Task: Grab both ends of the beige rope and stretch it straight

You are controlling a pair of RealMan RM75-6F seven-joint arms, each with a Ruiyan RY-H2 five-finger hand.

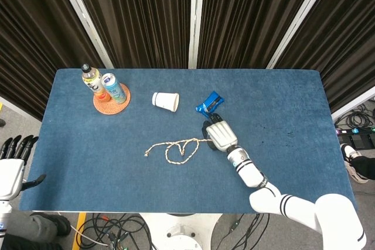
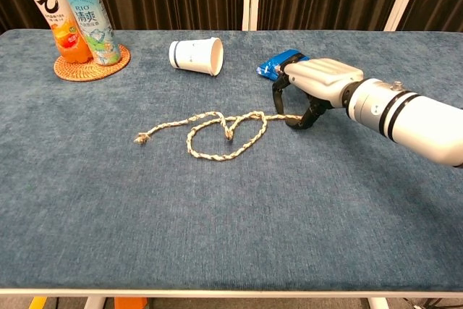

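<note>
My right robot hand (image 1: 221, 135) (image 2: 312, 85) reaches out low, palm down, fingers curled downward. My left robot hand (image 1: 12, 165) waits near-left, fingers spread, holding nothing.

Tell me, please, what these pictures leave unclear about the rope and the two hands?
- Right hand: whether it grips the end of the beige rope; its own back and fingers cover the contact in the head and chest views.
- Left hand: cut off by the head view's left edge, absent from the chest view.
- Blue packet: partly behind the right hand in the chest view.
</note>
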